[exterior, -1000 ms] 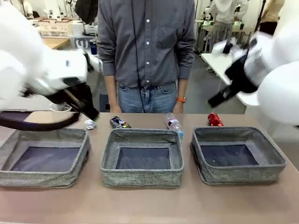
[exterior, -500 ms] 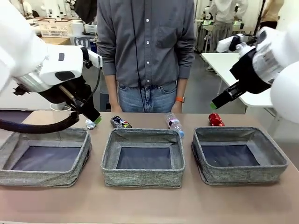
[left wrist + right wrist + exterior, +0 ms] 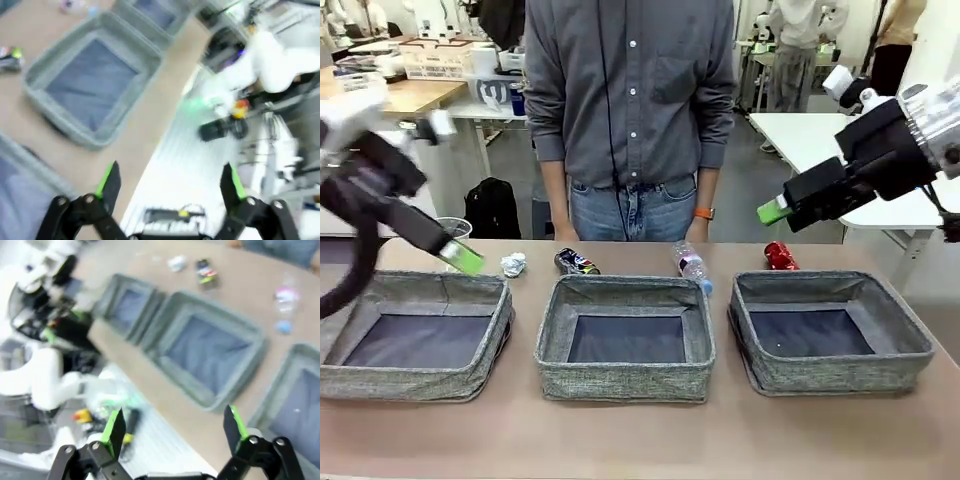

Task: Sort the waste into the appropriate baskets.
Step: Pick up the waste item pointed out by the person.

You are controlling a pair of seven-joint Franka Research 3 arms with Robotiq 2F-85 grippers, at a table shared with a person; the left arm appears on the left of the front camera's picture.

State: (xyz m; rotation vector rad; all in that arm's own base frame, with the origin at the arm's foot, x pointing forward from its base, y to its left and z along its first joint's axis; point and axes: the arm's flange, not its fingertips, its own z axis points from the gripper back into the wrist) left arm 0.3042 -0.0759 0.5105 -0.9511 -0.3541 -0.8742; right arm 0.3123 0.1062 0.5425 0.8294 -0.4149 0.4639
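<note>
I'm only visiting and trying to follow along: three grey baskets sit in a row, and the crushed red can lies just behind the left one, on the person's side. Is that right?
Not quite. The crushed red can lies behind the right basket, not the left basket; a white paper wad lies behind that one. The front view shows it. The rest holds.

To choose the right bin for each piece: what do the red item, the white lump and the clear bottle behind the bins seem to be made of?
Red can: likely thin metal, glossy, crushed and dented.
White wad: probably paper, matte, with crumpled folds.
Bottle: seemingly clear plastic, see-through, with a pink label.
</note>
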